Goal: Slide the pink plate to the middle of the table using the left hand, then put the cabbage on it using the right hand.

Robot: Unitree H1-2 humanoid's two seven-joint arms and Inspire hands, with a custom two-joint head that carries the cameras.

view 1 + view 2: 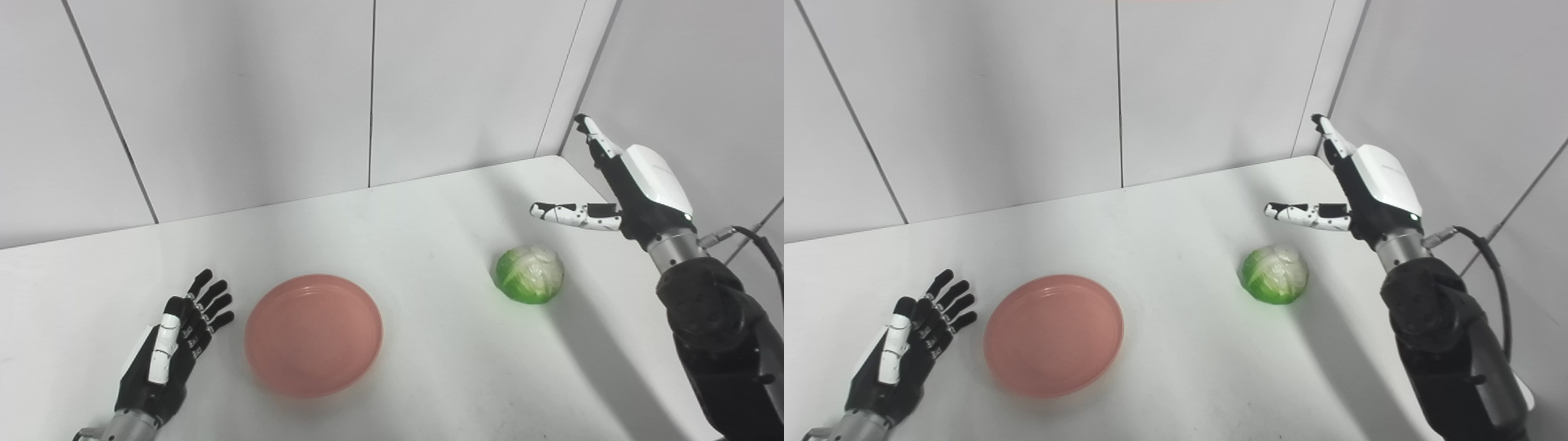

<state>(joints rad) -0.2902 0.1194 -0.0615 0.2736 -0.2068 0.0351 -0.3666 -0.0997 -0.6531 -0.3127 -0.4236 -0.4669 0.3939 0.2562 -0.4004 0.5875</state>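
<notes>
The pink plate [313,334] is lying flat on the white table [429,367], left of the table's middle and toward the near edge, with nothing on it. The cabbage [530,274] is sitting well apart from it on the right side of the table, pale leaves facing up and green around the lower half.

The left hand [174,352] is resting low just beside the plate's left rim, palm turned toward the plate, its fingers [211,300] straight and slightly fanned, holding nothing; a narrow strip of table is showing between hand and rim, so they do not appear to be touching. The right hand [625,187] is hovering above and behind the cabbage, near the table's right edge and the grey wall panels [245,92], with its fingers held together and its thumb pointing left, also holding nothing.

Judging by this layout, the plate is sitting short of the middle and the slide is the step in hand. The plate's rim is low and sloped, so fingers pushing too high could ride over it and tip or spin the plate instead of carrying it right. A push that runs long could send the plate into the cabbage, which is round and would likely roll. When the right hand is closing later, a grasp off the cabbage's centre could squeeze it out sideways toward the nearby table edge.
</notes>
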